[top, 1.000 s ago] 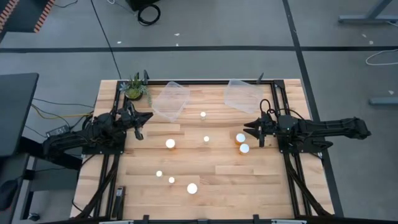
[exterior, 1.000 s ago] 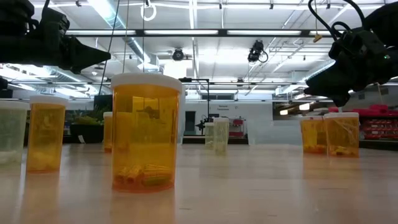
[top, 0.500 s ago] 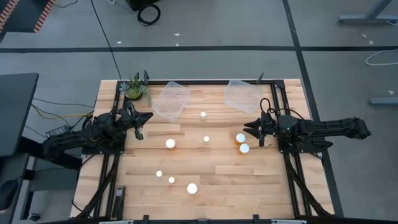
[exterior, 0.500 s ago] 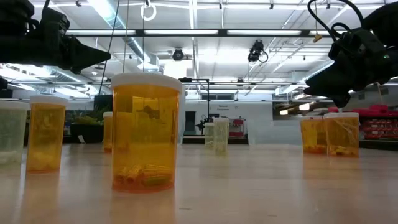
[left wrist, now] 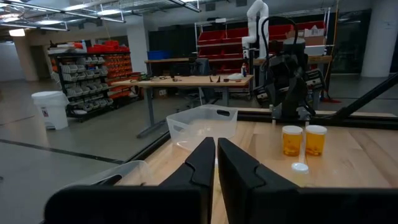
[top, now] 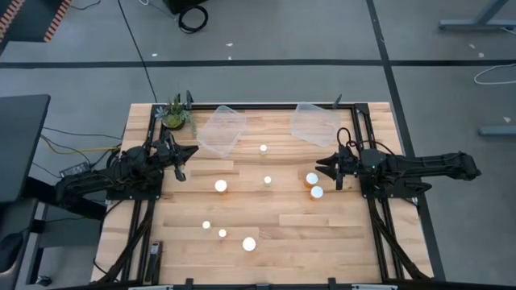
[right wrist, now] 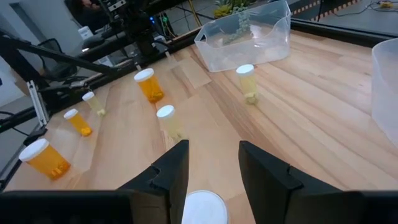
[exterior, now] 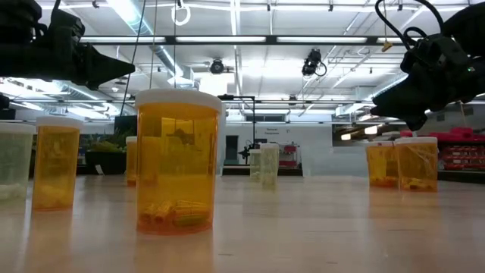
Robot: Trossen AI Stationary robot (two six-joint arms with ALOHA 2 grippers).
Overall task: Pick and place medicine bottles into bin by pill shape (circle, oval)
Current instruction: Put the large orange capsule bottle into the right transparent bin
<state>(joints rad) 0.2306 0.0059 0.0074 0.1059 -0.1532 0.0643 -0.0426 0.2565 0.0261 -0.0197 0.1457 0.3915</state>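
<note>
Eight medicine bottles (top: 220,186) stand upright; left hand (top: 191,151) closed, right hand (top: 321,164) spread.

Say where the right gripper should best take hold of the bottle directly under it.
Probably by the round body just below the white cap of the bottle, coming down from above. It stands upright between the open right gripper fingers, and its neighbour bottle stands close, so a vertical approach keeps clear.

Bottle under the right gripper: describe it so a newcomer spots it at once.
Start at the right arm reaching in over the table. The right gripper hangs open above a close pair of white-capped bottles. The target bottle is the one of the pair nearer the bins; its neighbour bottle sits just beside it, farther from them.
</note>
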